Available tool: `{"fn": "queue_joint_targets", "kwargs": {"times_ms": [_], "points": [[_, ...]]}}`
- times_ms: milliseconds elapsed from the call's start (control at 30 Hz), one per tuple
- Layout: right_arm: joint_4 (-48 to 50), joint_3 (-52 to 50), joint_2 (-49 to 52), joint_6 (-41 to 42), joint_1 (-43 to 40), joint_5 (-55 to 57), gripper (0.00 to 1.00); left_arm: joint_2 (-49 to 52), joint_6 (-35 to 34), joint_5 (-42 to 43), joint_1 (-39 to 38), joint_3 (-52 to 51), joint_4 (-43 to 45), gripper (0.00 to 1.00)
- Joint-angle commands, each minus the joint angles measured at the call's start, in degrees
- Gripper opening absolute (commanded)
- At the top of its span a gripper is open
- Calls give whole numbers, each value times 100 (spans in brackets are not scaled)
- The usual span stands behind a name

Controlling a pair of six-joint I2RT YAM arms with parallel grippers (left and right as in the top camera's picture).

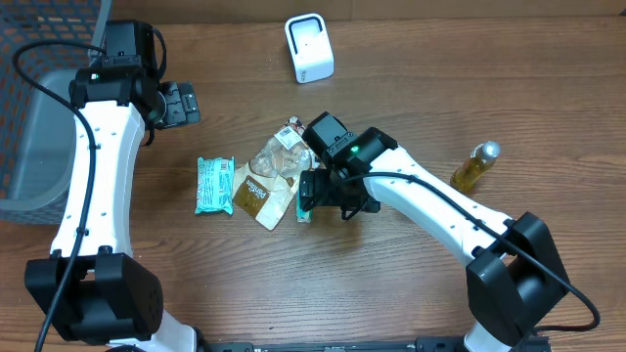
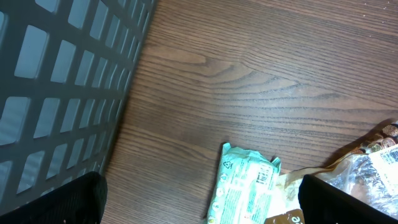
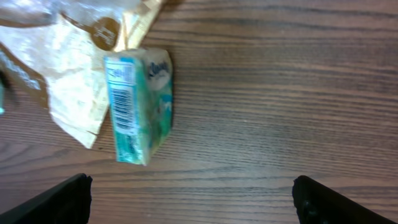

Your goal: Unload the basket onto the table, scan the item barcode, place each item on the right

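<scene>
A white barcode scanner (image 1: 308, 47) stands at the back of the table. A small teal tissue pack (image 3: 137, 106) lies on the wood with its barcode strip facing up, beside a crinkly brown and clear snack bag (image 1: 269, 176). My right gripper (image 1: 333, 196) hovers just over that pack (image 1: 304, 205), open, with only bare wood between its fingers (image 3: 62, 199). A flat teal packet (image 1: 215, 185) lies left of the bag. My left gripper (image 1: 181, 103) is open at the back left, holding nothing; its wrist view shows the teal packet (image 2: 245, 183) below it.
A grey lattice basket (image 1: 29, 147) takes up the left edge and fills the left of the left wrist view (image 2: 56, 93). A yellow bottle (image 1: 476, 164) stands upright at the right.
</scene>
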Motion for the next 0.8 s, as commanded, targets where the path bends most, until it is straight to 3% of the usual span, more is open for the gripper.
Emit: {"fn": "queue_joint_targets", "kwargs": {"times_ms": [0,767], "points": [[31,-37,-205,26,7,-13,100,-42,9,-35,-2,101,4,100],[44,-42,-205,24,7,-61,100,-42,9,-35,-2,101,4,100]]}}
